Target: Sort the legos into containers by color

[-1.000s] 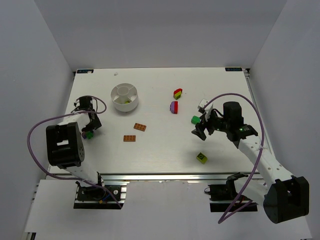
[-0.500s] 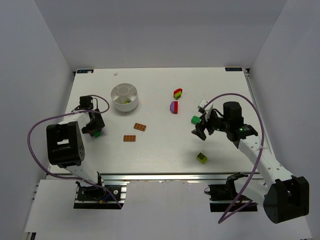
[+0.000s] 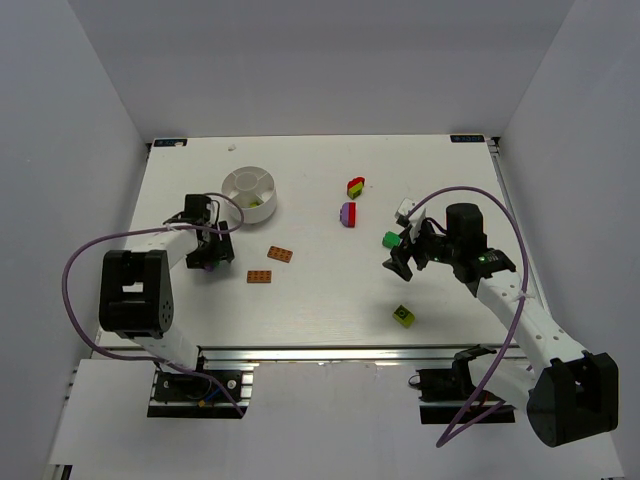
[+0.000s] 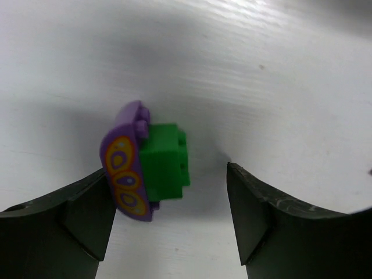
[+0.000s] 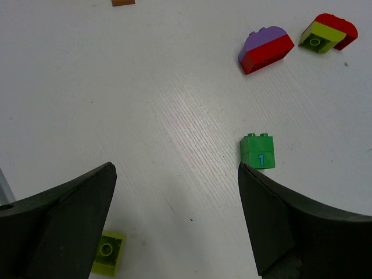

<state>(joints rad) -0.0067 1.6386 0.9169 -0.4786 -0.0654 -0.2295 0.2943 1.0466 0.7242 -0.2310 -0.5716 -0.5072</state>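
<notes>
So the left tool [image 4: 168, 177] has slid along the bench [image 3: 330, 290] from the left edge toward the white dish [image 3: 227, 188]. The purple-and-green piece [image 4: 145, 168] came with it, sitting between spread jaws against one finger, not clamped. The right tool [image 5: 175, 167] hangs wide open by the green cube [image 5: 259, 152], unmoved. The grasp looks close.

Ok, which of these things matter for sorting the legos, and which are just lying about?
Job: dish, two orange plates, green cube, lime block, purple-red piece, red-yellow-green piece, purple-green piece.
Lying about: white piece (maybe a lego, unclear), purple cables, rail.
</notes>
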